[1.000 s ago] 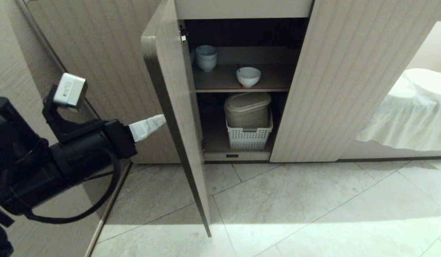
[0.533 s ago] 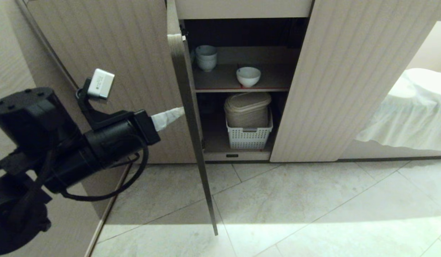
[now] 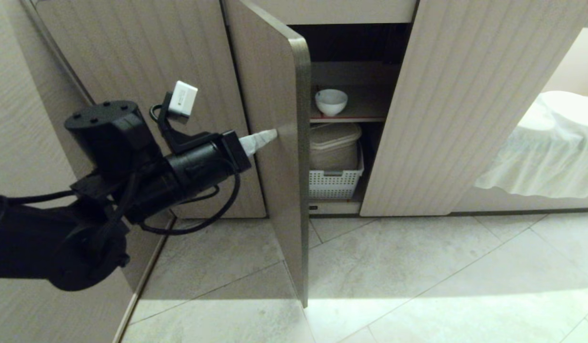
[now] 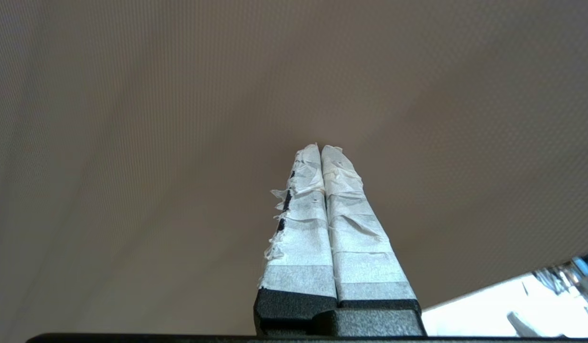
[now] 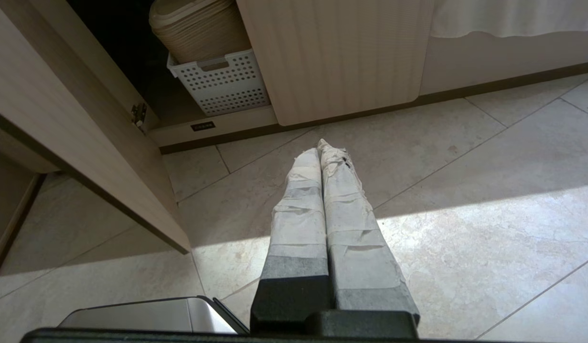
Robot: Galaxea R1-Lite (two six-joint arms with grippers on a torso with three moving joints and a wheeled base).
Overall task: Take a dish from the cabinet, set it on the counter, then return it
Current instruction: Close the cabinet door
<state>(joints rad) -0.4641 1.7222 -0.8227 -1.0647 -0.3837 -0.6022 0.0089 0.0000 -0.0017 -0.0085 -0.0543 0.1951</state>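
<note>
The dish (image 3: 331, 101), a small white bowl, sat upright on the red-edged upper shelf (image 3: 349, 116) inside the cabinet (image 3: 446, 109), well apart from both grippers. Below that shelf a white perforated basket (image 3: 335, 183) held a stack of beige lidded containers (image 3: 334, 145). The cabinet door (image 3: 279, 143) stood partly open, swung across the left part of the opening so that it hid that side of the shelf, and its dark edge faced the head camera. The left gripper (image 3: 273, 135) reached in level from the left with its tape-wrapped fingers (image 4: 322, 200) pressed together and nothing between them; their tip lay against the outer face of the door, about halfway up it. In the left wrist view the plain brown door face filled nearly the whole picture just past the fingertips. The right gripper (image 5: 323, 146) was outside the head view; its own wrist camera showed it hanging over the pale tiled floor (image 5: 465, 200) in front of the cabinet, its taped fingers likewise together and empty, pointing toward the cabinet's base. A band of sunlight crossed the tiles near the bottom of the door. Off to the right, beyond the cabinet, a white cloth (image 3: 546, 152) draped over something low.
</note>
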